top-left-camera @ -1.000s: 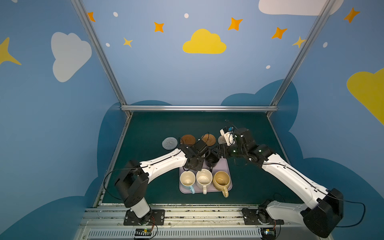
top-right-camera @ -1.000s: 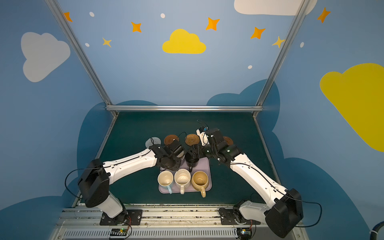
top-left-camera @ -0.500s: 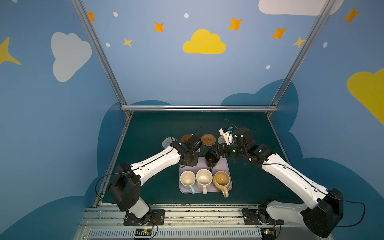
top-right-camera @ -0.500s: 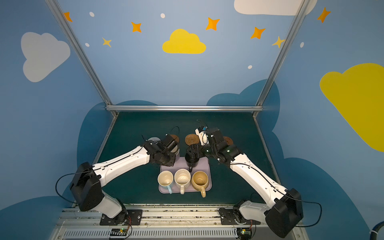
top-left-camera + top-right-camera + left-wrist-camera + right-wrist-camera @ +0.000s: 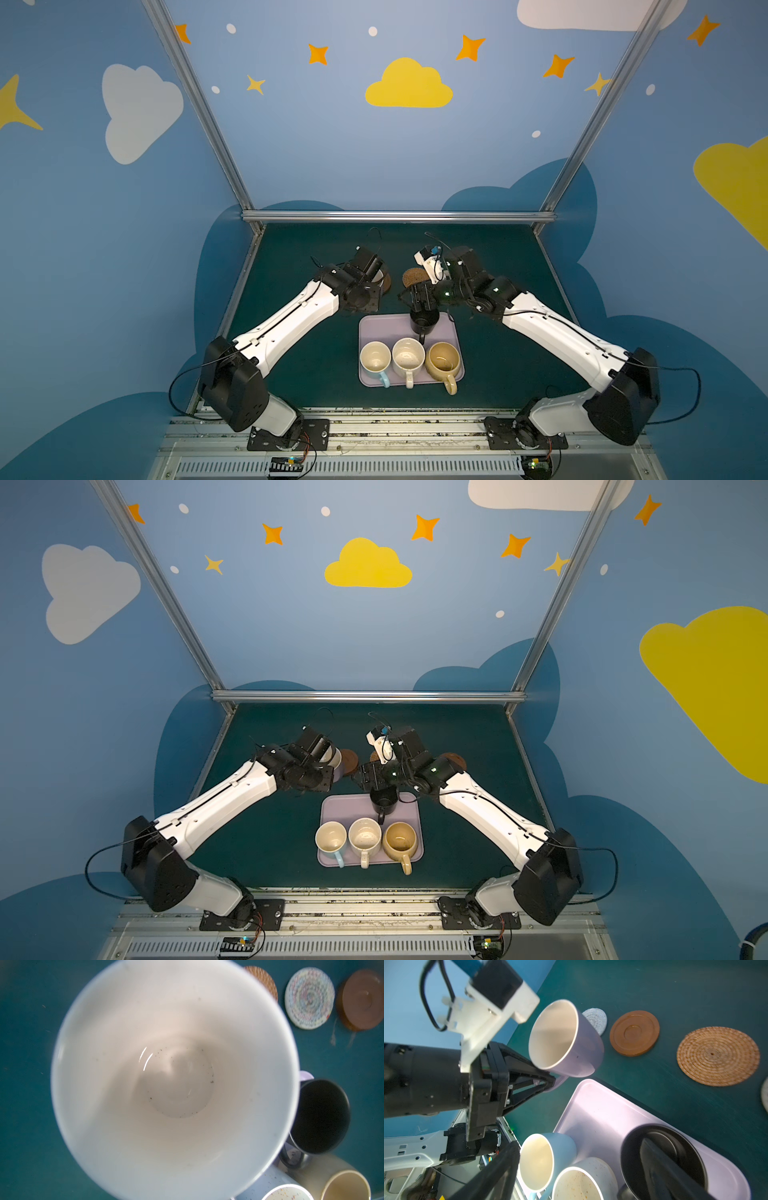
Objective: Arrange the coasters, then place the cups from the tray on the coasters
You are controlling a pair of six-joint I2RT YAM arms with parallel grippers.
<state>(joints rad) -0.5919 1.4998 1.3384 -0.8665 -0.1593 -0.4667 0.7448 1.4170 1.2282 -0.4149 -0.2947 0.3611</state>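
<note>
Moved since a second ago: left gripper [image 5: 550, 1082], then at the tray's far left corner, now off it and beside the coaster row. Its jaws are pinched narrow on the handle of the glossy lilac ceramic mug [image 5: 571, 1043].
- Lilac mug: tilted, smooth white inside, with faint specks at the bottom in the left wrist view. It hangs clear of the tray near a wooden coaster and hides part of the grey coaster in the right wrist view.
- Right gripper [image 5: 424, 308]: also moved, a little to the left, jaws wide, above the black round mug [image 5: 424, 323]. One finger [image 5: 660, 1163] lies over its mouth, the other well outside.
- Flat pale lilac tray [image 5: 370, 328]: rounded corners, low rim, far left quarter bare.
  - Far edge: black mug.
  - Near edge, side by side and close: light blue mug [image 5: 375, 358], speckled cream mug [image 5: 408, 355], squat mustard-tan mug [image 5: 444, 359], handles pointing at the near rim.
- Coasters: a row on the dark green desk [image 5: 498, 257] beyond the tray, each apart from the next.
  - pale grey woven disc [image 5: 596, 1018]
  - smooth brown wooden disc with turned rings [image 5: 634, 1032]
  - orange-tan coiled woven disc [image 5: 718, 1055]
  - cream woven disc with pastel flecks [image 5: 309, 997]
  - second brown wooden disc [image 5: 363, 999]
- Room: open desk behind the row up to the aluminium rail [image 5: 399, 216], and on either side of the tray.
</note>
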